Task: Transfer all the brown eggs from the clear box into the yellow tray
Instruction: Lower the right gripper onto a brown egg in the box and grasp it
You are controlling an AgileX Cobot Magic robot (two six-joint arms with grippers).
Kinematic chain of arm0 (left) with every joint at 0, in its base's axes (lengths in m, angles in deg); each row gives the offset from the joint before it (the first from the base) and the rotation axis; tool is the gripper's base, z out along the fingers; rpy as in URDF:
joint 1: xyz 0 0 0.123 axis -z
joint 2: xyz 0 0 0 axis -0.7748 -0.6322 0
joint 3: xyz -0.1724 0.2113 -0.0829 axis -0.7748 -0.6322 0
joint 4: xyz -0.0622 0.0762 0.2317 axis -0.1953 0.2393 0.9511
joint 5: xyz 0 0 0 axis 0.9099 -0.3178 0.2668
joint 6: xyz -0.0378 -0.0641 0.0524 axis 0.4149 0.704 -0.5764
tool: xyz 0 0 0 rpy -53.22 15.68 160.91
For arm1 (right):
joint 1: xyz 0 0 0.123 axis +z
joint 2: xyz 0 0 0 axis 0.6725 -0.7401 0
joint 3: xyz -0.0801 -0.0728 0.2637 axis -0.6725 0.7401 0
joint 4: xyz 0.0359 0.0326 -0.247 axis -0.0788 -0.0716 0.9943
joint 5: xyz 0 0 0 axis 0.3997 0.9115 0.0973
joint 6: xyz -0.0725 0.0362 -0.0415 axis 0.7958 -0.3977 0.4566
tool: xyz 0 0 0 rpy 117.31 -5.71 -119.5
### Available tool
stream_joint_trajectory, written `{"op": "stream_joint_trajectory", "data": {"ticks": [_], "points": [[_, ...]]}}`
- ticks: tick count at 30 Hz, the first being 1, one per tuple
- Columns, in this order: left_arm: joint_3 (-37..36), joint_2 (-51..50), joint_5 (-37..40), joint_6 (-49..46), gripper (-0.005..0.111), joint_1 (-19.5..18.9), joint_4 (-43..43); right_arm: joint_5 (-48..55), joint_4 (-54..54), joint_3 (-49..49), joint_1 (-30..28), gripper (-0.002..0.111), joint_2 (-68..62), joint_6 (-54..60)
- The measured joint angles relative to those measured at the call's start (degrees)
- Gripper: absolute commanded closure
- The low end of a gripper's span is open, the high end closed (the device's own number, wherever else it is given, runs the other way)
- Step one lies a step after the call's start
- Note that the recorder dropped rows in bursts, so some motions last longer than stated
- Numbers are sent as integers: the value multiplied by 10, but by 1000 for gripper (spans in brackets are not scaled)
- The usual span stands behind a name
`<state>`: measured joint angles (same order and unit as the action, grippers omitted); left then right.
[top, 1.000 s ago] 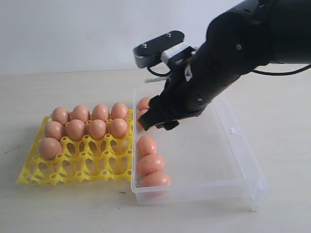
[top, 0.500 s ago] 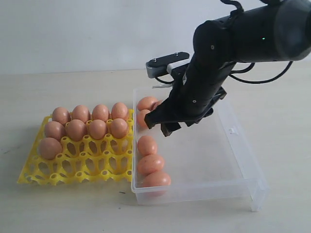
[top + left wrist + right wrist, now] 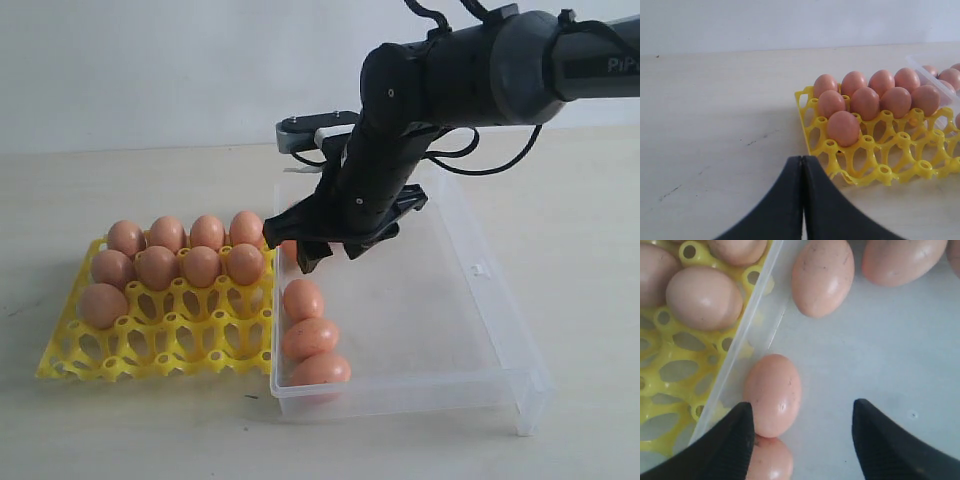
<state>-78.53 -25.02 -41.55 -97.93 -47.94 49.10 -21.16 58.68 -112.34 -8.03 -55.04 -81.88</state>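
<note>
Several brown eggs (image 3: 303, 299) lie in a row along the left wall of the clear box (image 3: 410, 395). My right gripper (image 3: 330, 256) hangs open just above that row, near the wall next to the yellow tray (image 3: 180, 340). In the right wrist view the right gripper (image 3: 802, 410) is empty, and one egg (image 3: 772, 395) lies close beside one fingertip (image 3: 742, 415), with another egg (image 3: 771, 460) below it. Several eggs (image 3: 185, 250) sit in the tray's far cups. My left gripper (image 3: 802, 159) is shut on nothing, over bare table in front of the tray (image 3: 895, 155).
The box wall (image 3: 755, 320) runs between the tray cups (image 3: 670, 370) and the eggs inside the box. Two more eggs (image 3: 822, 277) lie farther along the box floor. The box's right half (image 3: 440, 310) holds no eggs. A white wall stands behind the table.
My right arm has swung left across the box toward the wall beside the tray, its gripper staying open. The eggs and the tray have not moved.
</note>
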Motion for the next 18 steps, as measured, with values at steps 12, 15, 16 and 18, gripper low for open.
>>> {"op": "stream_joint_trajectory", "data": {"ticks": [12, 15, 16, 18], "points": [[0, 0, 0, 0, 107, 0, 0, -55, -15, -1, 0, 52, -31, 1], [0, 0, 0, 0, 107, 0, 0, -62, -19, -1, 0, 52, -43, 1], [0, 0, 0, 0, 107, 0, 0, -63, -19, -1, 0, 52, -46, 1], [0, 0, 0, 0, 107, 0, 0, -67, -19, -1, 0, 52, -52, 1]]}}
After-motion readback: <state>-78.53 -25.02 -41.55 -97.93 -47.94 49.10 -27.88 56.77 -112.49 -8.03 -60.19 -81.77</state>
